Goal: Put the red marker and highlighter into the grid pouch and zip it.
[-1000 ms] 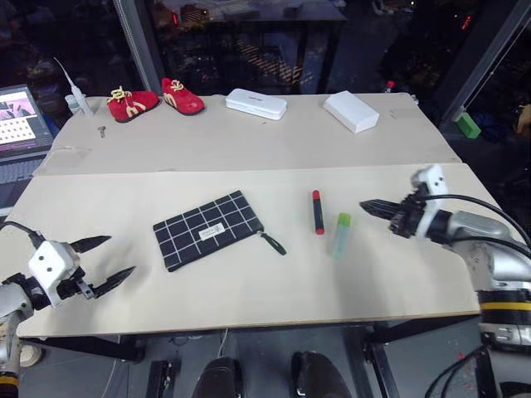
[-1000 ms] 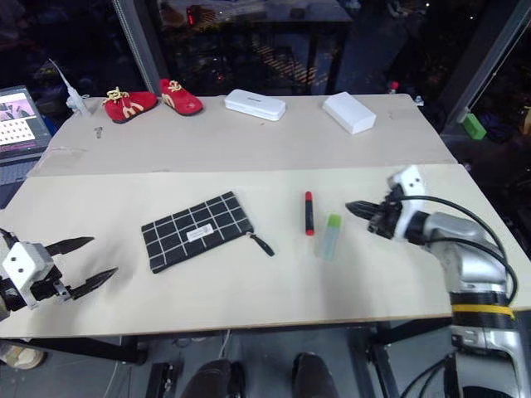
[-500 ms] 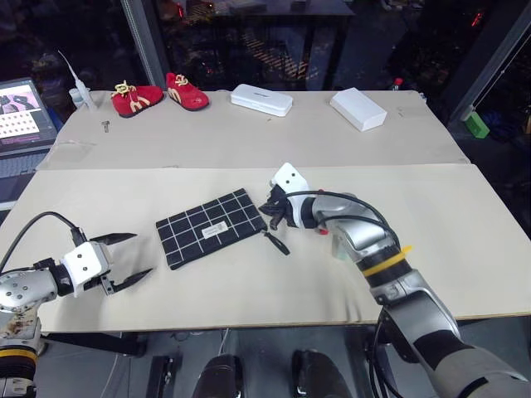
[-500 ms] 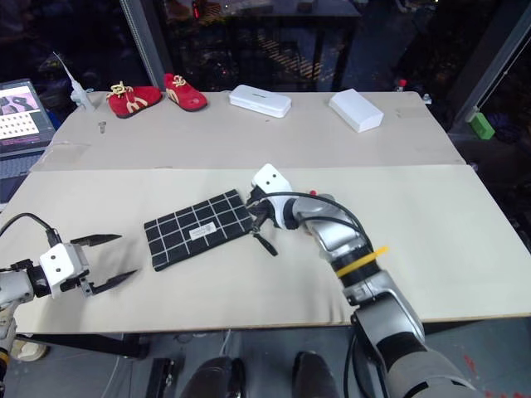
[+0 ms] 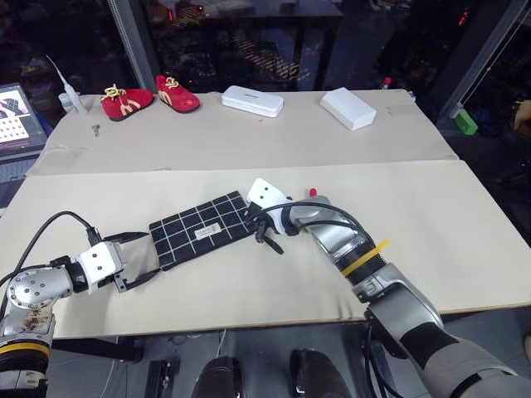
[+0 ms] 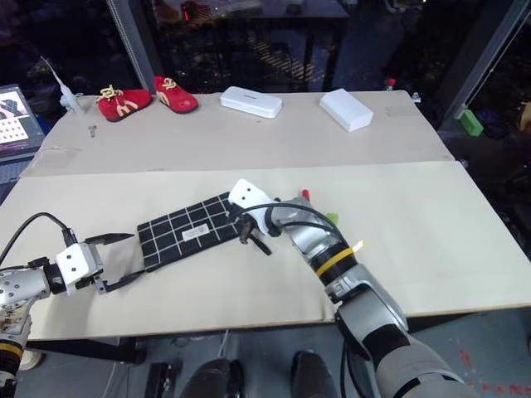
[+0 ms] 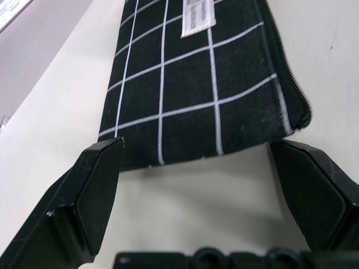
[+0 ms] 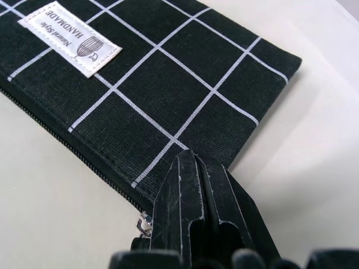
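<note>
Swinging across from the table's right side, the right gripper (image 5: 264, 220) has come to the zipper end of the grid pouch (image 5: 199, 230), fingers pressed together and holding nothing, tips over the pouch's corner just beside the metal zipper slider (image 8: 144, 225). At the near left, the left gripper (image 5: 133, 259) has edged in toward the pouch's other short end; its 2 fingers stand wide apart and empty, framing that end without touching it.

The pouch lies flat, its long axis slanting from near-left to far-right, zipper along the near edge and still closed, the pull cord (image 5: 271, 241) trailing past the right gripper. So each arm sits at 1 end.

The red marker (image 5: 312, 192) peeks out behind the right forearm, and the highlighter (image 6: 332, 218) likewise, both outside the pouch. Bare table lies all round; the red shoes (image 5: 151, 96) and 2 white cases (image 5: 252, 101) are well away at the back.
</note>
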### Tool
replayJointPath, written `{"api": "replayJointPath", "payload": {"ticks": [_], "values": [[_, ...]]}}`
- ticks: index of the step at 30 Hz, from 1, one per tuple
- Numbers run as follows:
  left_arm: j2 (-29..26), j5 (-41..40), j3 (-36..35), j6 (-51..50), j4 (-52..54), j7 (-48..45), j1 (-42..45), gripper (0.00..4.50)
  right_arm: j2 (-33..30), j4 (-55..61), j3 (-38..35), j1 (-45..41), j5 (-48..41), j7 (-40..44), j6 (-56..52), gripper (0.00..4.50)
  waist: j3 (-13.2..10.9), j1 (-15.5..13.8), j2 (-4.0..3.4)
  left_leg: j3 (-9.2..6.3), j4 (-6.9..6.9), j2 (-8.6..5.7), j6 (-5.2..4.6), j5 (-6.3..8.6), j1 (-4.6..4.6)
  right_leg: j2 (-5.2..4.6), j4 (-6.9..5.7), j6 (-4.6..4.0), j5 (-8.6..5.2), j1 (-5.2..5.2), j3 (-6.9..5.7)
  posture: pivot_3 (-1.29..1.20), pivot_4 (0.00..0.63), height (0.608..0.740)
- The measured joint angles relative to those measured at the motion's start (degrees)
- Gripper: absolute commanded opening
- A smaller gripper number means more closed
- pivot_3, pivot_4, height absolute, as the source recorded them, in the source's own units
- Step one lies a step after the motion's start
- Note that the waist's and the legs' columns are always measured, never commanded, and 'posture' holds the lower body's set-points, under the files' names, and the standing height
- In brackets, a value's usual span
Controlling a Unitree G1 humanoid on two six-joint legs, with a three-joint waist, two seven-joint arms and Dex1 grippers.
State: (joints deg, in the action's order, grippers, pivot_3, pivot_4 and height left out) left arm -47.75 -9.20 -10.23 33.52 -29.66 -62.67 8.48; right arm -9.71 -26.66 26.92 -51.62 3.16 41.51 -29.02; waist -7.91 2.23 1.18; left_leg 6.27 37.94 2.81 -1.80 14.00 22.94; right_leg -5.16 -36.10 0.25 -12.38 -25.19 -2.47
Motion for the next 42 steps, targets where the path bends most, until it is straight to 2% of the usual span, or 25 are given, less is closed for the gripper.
{"api": "replayJointPath", "payload": {"ticks": [6, 11, 25, 35, 37, 38, 39, 42], "values": [[-0.6, -0.2, 0.3, -4.4, 8.4, -0.2, -1.9, 4.5, 0.0, -4.0, 3.4, 0.1, 6.0, -2.1, 8.8, 0.01, 0.0, 0.2, 0.03, 0.05, 0.0, 0.01, 0.01, 0.01, -0.39, -0.02, 0.0, -0.01, 0.0, 0.3, 0.04, 0.0, 0.15, 0.74], [-1.7, 1.0, 2.2, -2.9, 7.9, -1.4, -1.6, 4.5, 0.3, -5.6, 2.9, 0.1, 7.0, -2.2, 10.2, 0.01, 0.0, 0.0, 0.03, 0.04, -0.03, 0.01, 0.02, 0.02, -0.88, -0.05, 0.04, -0.07, -0.05, 0.81, 0.03, 0.0, 0.15, 0.74], [-0.8, 12.6, 9.0, 24.0, -12.8, 8.3, 10.5, 4.5, 1.1, -7.1, 1.1, -0.1, 7.4, -2.2, 10.4, 0.01, 0.1, -0.2, 0.07, 0.05, -0.04, 0.01, 0.01, 0.02, -0.87, -0.1, 0.03, -0.09, -0.05, 0.8, 0.01, 0.0, 0.15, 0.74], [-0.9, 15.4, 11.9, 33.2, -20.0, 13.8, 13.5, 4.5, 1.1, -8.3, 0.0, -0.3, 7.4, -2.3, 11.2, 0.01, 0.1, -0.6, 0.06, 0.05, -0.04, 0.0, 0.01, 0.02, -0.88, -0.12, 0.02, -0.08, -0.05, 0.82, -0.01, 0.0, 0.15, 0.74], [-0.9, 15.9, 12.7, 34.4, -20.1, 14.7, 13.7, 3.97, 1.1, -8.7, -0.1, -0.3, 7.4, -2.3, 11.5, 0.0, 0.1, -0.7, 0.06, 0.05, -0.04, 0.0, 0.01, 0.02, -0.88, -0.12, 0.03, -0.08, -0.05, 0.82, -0.01, 0.0, 0.15, 0.74], [-0.8, 16.2, 13.3, 34.9, -20.1, 15.0, 13.7, 3.87, 1.1, -8.8, -0.2, -0.3, 7.4, -2.3, 11.6, 0.0, 0.1, -0.7, 0.06, 0.05, -0.04, 0.01, 0.01, 0.02, -0.87, -0.12, 0.03, -0.08, -0.05, 0.81, -0.01, 0.0, 0.15, 0.74], [-0.8, 16.5, 13.9, 35.3, -20.1, 15.3, 13.7, 3.39, 1.1, -8.9, -0.3, -0.3, 7.4, -2.3, 11.8, 0.0, 0.1, -0.7, 0.06, 0.05, -0.04, 0.01, 0.01, 0.02, -0.86, -0.11, 0.03, -0.08, -0.05, 0.79, -0.02, 0.0, 0.15, 0.74], [-0.7, 17.7, 15.3, 36.5, -21.0, 16.3, 14.3, 2.36, 1.1, -9.1, -0.4, -0.3, 7.4, -2.3, 12.3, 0.0, 0.1, -0.8, 0.06, 0.06, -0.04, 0.02, 0.01, 0.02, -0.84, -0.11, 0.03, -0.08, -0.05, 0.78, -0.04, 0.0, 0.15, 0.74]]}}
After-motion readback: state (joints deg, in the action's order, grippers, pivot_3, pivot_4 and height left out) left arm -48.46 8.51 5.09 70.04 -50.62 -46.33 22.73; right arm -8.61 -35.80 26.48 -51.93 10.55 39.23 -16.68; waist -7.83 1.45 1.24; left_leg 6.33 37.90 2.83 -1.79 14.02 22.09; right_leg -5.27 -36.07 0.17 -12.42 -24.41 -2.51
